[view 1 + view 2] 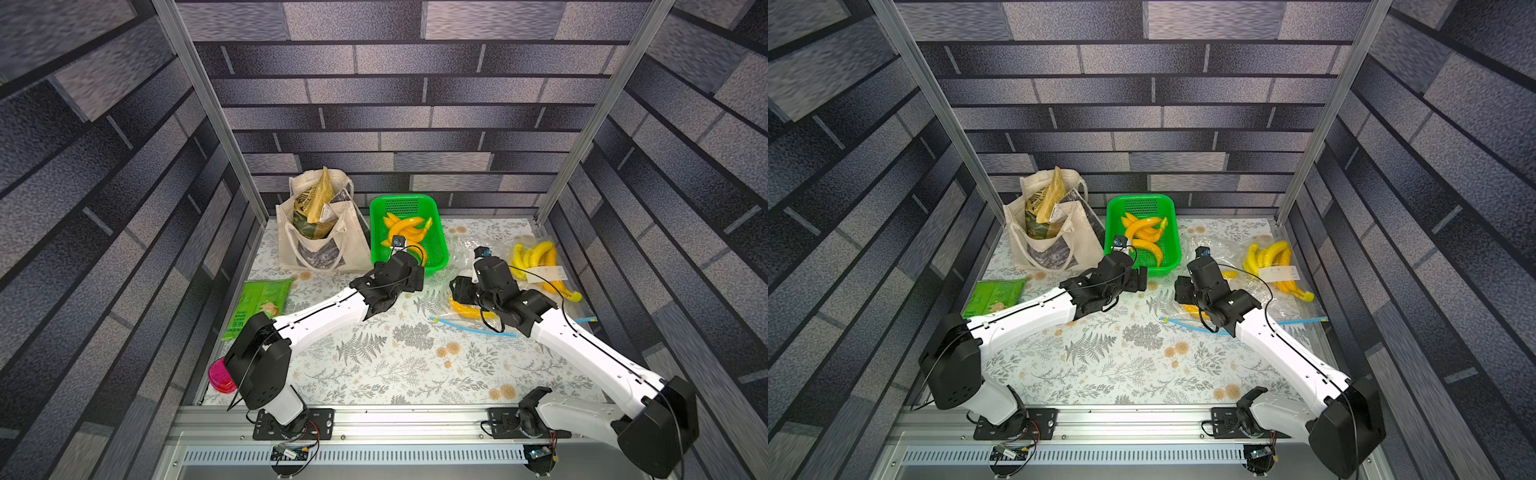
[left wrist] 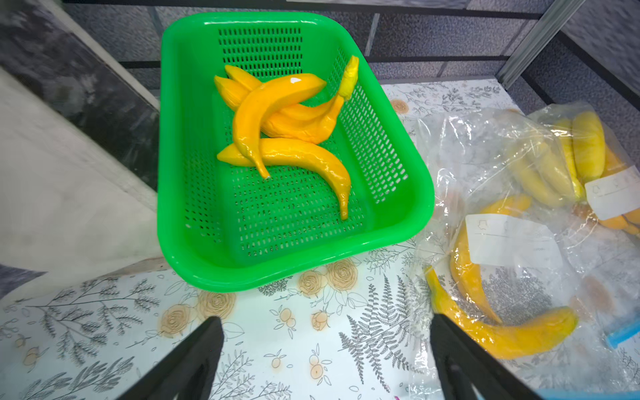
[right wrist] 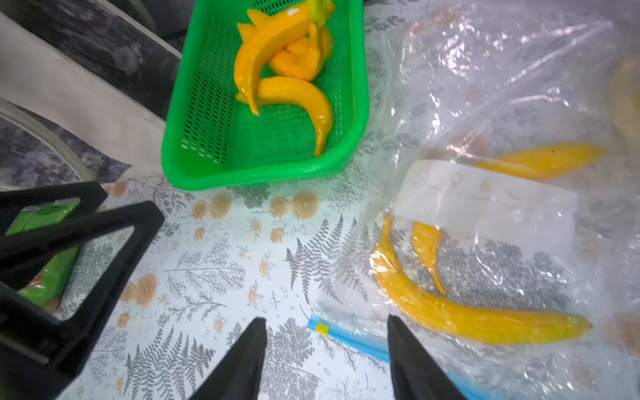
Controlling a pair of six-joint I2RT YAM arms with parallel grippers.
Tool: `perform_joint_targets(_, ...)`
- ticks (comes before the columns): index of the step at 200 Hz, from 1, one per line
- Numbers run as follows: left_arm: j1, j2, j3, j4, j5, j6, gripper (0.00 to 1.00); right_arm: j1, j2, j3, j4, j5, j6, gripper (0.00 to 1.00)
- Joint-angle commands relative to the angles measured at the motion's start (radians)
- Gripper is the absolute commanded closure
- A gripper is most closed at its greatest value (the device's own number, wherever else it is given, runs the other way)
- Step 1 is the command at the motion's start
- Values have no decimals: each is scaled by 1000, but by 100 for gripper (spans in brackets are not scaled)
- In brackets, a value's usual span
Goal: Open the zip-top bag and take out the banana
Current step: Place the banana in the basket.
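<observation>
Holds the left gripper [image 2: 325, 319] splayed and empty before the green basket [image 2: 294, 266] already loaded with several bananas [image 2: 277, 114], poises the right gripper [image 3: 325, 318], jaws parted on nothing, right of that basket over the blue zip strip [image 3: 349, 337] of the zip-top bag [image 3: 502, 277], leaves a banana [image 3: 467, 318] inside, seal state unreadable, extraction pending.

A robot test lab is shown: printed brick walls [image 1: 415, 91] are held by metal posts [image 1: 216, 124], and two arms [image 1: 324, 311] are bolted to a rail [image 1: 407, 419] at the counter's [image 1: 395, 365] front edge.
</observation>
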Motion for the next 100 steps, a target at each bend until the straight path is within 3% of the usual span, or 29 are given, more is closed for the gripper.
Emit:
perform_joint_targets(1, -22, 91, 79, -57, 57, 24, 5, 4, -112, -122, -44, 33, 127, 42)
perform_joint_targets(39, -41, 285, 229, -101, 152, 35, 5, 4, -207, -319, 38, -54, 236, 45)
perform_joint_targets(58, -43, 365, 301, -120, 214, 37, 7, 5, -163, -394, 170, -164, 265, 49)
perform_joint_targets(100, -41, 463, 379, -134, 238, 26, 6, 7, -76, -461, 300, -156, 293, 53)
